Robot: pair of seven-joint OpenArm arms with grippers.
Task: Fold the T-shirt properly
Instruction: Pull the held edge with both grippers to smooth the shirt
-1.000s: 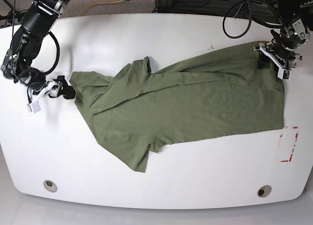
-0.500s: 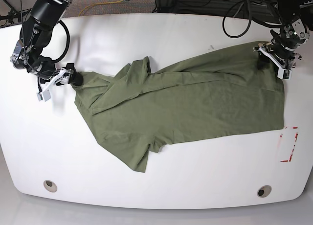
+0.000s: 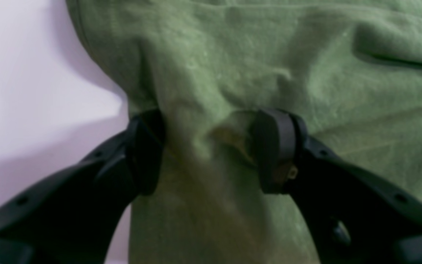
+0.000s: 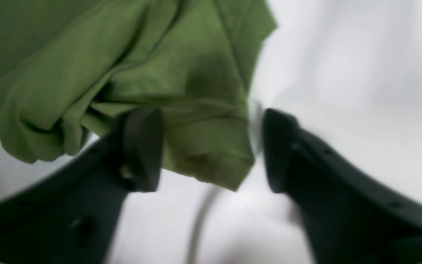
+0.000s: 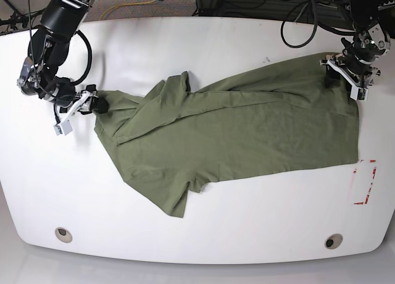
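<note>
A white table [image 5: 197,234] with rounded corners fills the base view, a dark round fitting [image 5: 63,234] set near its front left corner and another [image 5: 333,241] near its front right, with red tape marks [image 5: 364,182] at the right edge. Across the middle lies the T-shirt [image 5: 247,129], olive green and plain, spread crookedly from the left side toward the far right corner, one sleeve [image 5: 176,200] pointing to the front and the collar end bunched in folds at the left. At that left end the right gripper [image 5: 94,104] sits against the shirt's edge; its wrist camera shows a folded lip of cloth lying between the two black fingers [image 4: 141,146], the one on that view's left touching the fabric while the other stands clear over bare table (the picture is blurred, and whether the cloth is actually pinched cannot be told). At the far right corner the left gripper [image 5: 345,74] stands part open over the shirt's hem corner: its wrist view shows green fabric lying in loose folds between the parted finger pads [image 3: 273,146], the cloth rising in wrinkles beyond them. Behind the table, black cables [image 5: 302,18] and a yellow cord [image 5: 129,6] trail over a dim floor.
</note>
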